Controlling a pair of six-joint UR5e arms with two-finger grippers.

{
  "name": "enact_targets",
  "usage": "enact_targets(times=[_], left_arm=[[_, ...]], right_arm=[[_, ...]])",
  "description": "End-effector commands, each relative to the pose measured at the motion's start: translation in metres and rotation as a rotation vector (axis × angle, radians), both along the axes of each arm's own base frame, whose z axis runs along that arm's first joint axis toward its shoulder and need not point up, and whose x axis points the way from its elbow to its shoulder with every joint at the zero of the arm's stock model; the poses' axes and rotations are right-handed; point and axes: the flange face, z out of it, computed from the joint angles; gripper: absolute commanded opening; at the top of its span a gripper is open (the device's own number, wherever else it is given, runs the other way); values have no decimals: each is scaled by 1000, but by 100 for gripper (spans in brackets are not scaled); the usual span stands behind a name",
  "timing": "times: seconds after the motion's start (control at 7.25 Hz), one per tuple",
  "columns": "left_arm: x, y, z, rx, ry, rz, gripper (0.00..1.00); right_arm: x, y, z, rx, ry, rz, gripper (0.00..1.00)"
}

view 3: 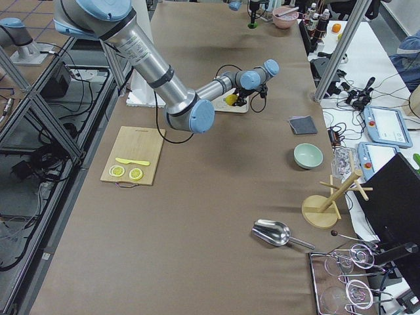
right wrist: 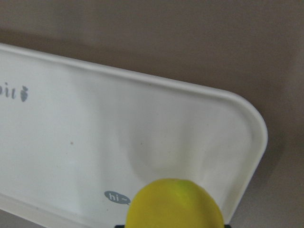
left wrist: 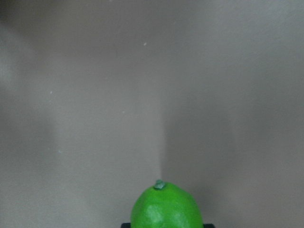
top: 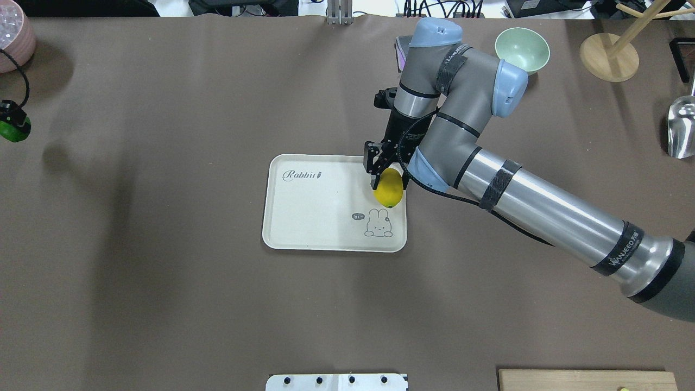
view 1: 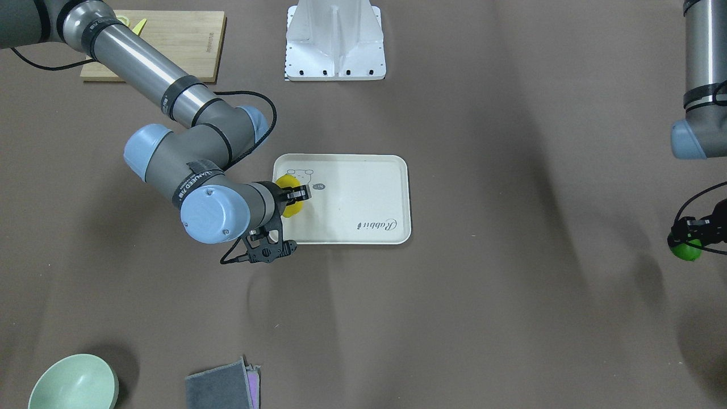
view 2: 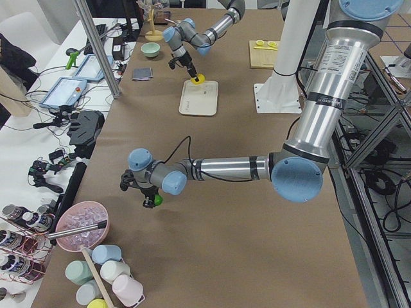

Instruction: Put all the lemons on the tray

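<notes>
My right gripper (top: 384,179) is opening around the yellow lemon (top: 389,188) and lets it go just over the right end of the cream tray (top: 315,217), beside the rabbit drawing. The lemon also shows in the front view (view 1: 285,183) and the right wrist view (right wrist: 175,204), over the tray's bare floor (right wrist: 95,118). My left gripper (top: 12,120) is shut on the green lemon (top: 15,132) at the table's far left end, far from the tray. The green lemon fills the bottom of the left wrist view (left wrist: 166,209), with brown table beyond it.
A wooden cutting board (view 1: 170,40) with lemon slices lies near the robot's right side. A green bowl (top: 522,50), folded cloths (view 1: 224,386), a wooden stand (top: 608,50) and a metal scoop (top: 681,127) sit at the far right. A pink bowl (top: 13,35) stands far left.
</notes>
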Motion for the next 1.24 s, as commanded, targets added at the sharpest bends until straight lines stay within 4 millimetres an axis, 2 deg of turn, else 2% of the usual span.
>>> enact_targets(times=[0.0,0.14,0.41,0.55,0.69,0.83,0.97,1.1], left_arm=[[11,-23,-66,-7,11,8,0],[16,-26,-81,-27,48,23,0],[49,-37,-122,-31,99,54,0],[65,-37,-126,-66,102,44,0],[71,-40,-140,-47,117,44,0],[96,-31,-161,10,215,103,0],[119,-22,-174,0,277,113,0],[162,-12,-215,10,332,117,0]], right_arm=[[-1,0,-2,2,-1,-1,100],[13,-13,-2,1,-6,22,100],[68,-54,6,3,-41,97,100],[112,-77,19,2,-48,148,100],[151,-86,57,37,-85,152,100],[194,-88,83,50,-138,169,100],[213,-56,109,19,-174,156,100],[241,-27,134,30,-185,166,100]])
